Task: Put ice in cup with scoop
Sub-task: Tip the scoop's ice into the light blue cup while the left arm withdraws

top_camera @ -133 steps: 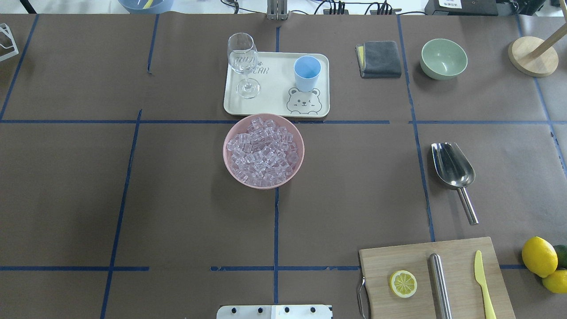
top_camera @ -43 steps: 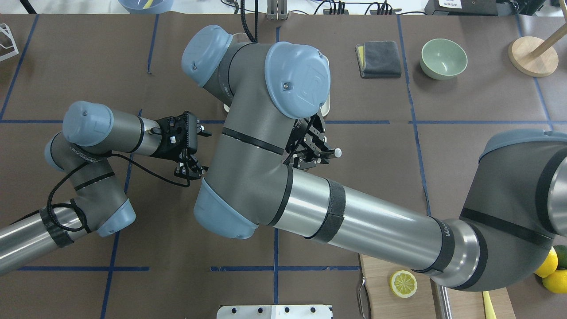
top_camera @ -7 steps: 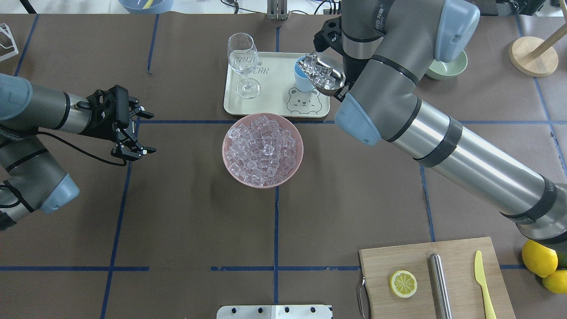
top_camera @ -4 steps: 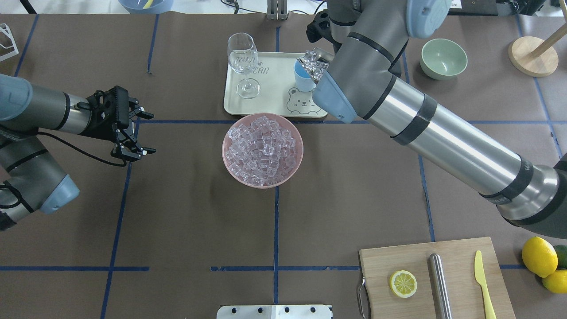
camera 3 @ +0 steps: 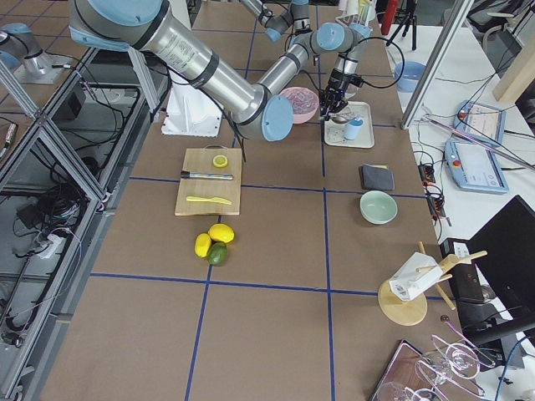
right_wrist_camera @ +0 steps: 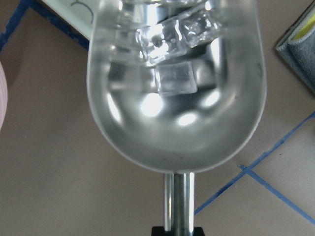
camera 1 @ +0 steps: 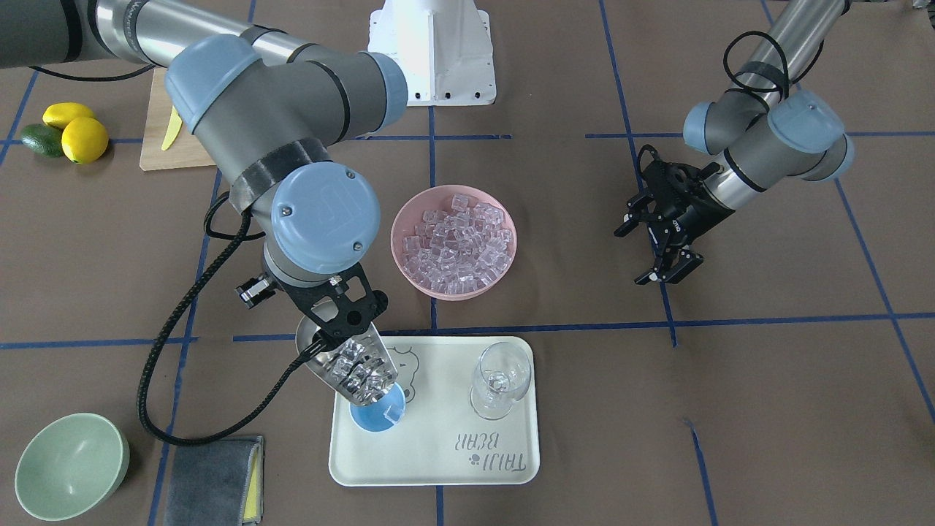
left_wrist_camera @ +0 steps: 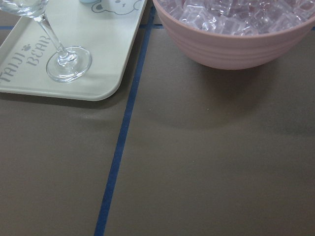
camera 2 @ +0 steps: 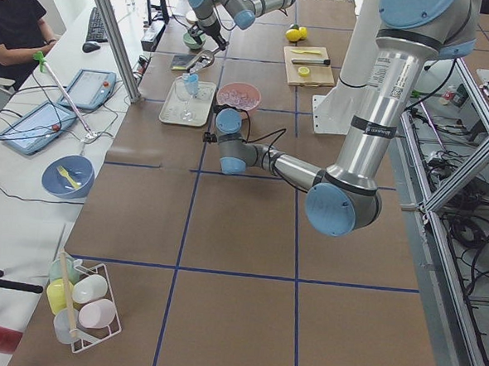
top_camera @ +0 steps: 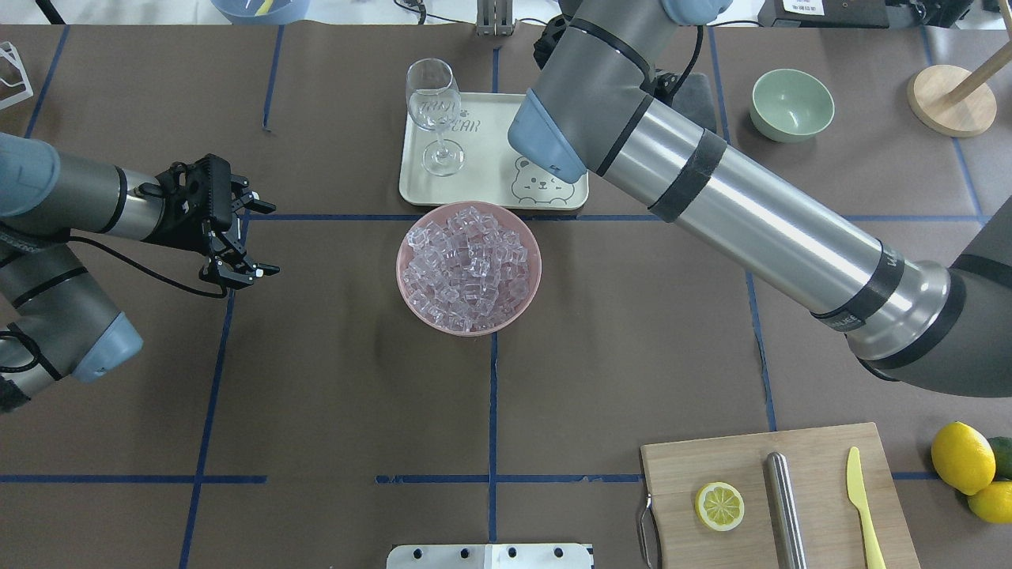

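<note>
My right gripper (camera 1: 330,330) is shut on the handle of the steel scoop (camera 1: 350,369). The scoop tilts mouth-down over the light-blue cup (camera 1: 376,415) on the cream tray (camera 1: 438,453). Several clear ice cubes (camera 1: 354,369) lie in the trough near its mouth. The right wrist view shows the trough (right_wrist_camera: 177,113) with the cubes (right_wrist_camera: 172,37) slid to its far end. In the overhead view my right arm hides the cup and scoop. The pink bowl (top_camera: 469,325) holds many ice cubes (top_camera: 466,265). My left gripper (top_camera: 265,239) is open and empty, left of the bowl.
A wine glass (camera 1: 500,380) stands on the tray beside the cup. A green bowl (camera 1: 69,464) and a grey cloth (camera 1: 212,478) lie near the tray. A cutting board (top_camera: 822,450) holds a lemon half, a steel tube and a yellow knife. Lemons (top_camera: 961,458) lie beside it.
My right arm has picked up the scoop, swung over the tray and tipped the scoop over the cup, now hiding both in the overhead view. The left arm has moved across and down.
</note>
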Controlling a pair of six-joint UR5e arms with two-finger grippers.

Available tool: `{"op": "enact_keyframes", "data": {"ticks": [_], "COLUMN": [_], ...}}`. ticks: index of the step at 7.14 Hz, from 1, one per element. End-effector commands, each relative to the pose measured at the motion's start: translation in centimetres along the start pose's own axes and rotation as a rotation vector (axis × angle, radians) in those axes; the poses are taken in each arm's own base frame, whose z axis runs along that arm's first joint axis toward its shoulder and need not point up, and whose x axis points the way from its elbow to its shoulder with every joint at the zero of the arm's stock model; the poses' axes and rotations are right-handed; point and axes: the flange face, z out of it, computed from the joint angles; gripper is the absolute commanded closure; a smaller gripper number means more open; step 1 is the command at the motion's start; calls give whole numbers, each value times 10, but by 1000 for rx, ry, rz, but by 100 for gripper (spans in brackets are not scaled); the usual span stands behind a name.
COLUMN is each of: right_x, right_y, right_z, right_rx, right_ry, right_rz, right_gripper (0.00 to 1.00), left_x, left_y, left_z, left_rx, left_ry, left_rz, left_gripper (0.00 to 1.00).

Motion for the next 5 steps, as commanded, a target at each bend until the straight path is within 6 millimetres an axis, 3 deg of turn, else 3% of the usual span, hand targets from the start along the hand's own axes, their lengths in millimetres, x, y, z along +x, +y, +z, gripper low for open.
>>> {"op": "enact_keyframes", "data": {"ticks": [1, 5], "right_x": [3, 14], "right_y": [-5, 6], "right_z": [-8, -14], "right_rx": [-68, -160], "right_ry": [46, 127], "right_rz": [-40, -116], "right_gripper": [100, 100], "left_x": [0, 1], "left_y": [-1, -1], "left_z": [0, -2], "left_rx": [2, 13], "left_ry": [0, -2], "left_rz": [-1, 4], "left_gripper": [0, 0]}}
